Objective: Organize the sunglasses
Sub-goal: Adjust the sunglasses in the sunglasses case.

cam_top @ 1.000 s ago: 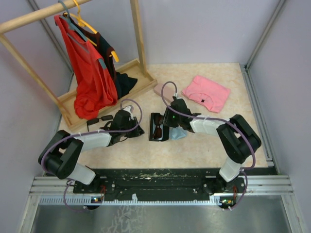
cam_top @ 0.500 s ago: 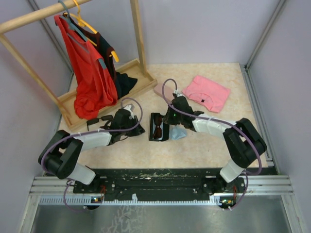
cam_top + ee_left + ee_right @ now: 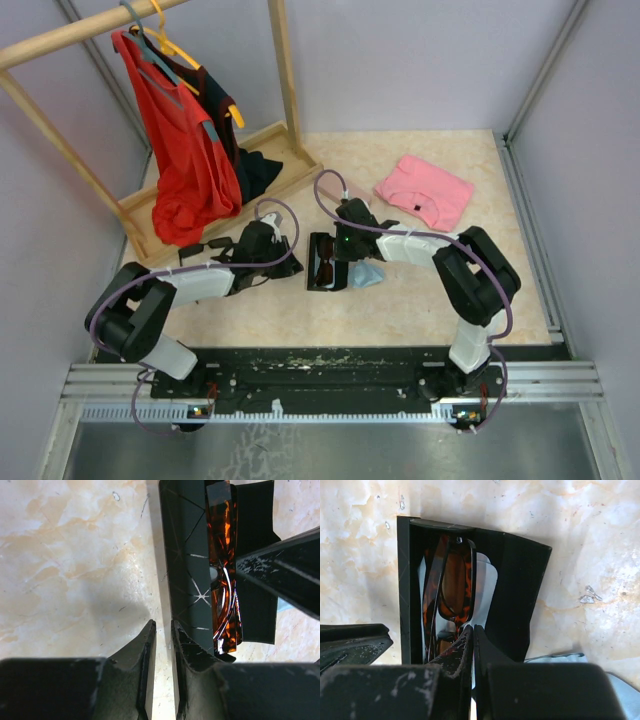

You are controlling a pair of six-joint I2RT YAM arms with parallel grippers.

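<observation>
Sunglasses, thin reddish-brown framed pair (image 3: pixel 454 582): folded, lying lengthwise in the open black oblong case (image 3: pixel 512 595), hard against the case's nine o'clock wall in the right wrist view.
Sunglasses, black-framed pair with dark lenses (image 3: pixel 207 246): loose on the marbled beige table top (image 3: pixel 75 555), at nine o'clock of the case, by the foot of the wooden clothes rack (image 3: pixel 285 100).
Right gripper (image 3: pixel 472 628): fingers pressed flat together, their tip by the middle of the brown pair. It looks like a nudge or press to seat the glasses, not a grasp. Whether a thin temple is nipped between them cannot be told.
Left gripper (image 3: pixel 163 625): fingers drawn close with a thin slit between, at the case's outer edge. Whether they nip the wall or only butt against it cannot be told.
Why the left gripper sits there: most likely to brace the light case so it does not slide under the other arm's push.
Folded pale-blue cloth (image 3: pixel 368 275): at four o'clock of the case, touching its corner.
Pink folded shirt (image 3: pixel 425 190): at two o'clock, well apart.
Step in hand: settling the brown pair. The case lid is not yet closed, and the black pair is not yet stowed.
</observation>
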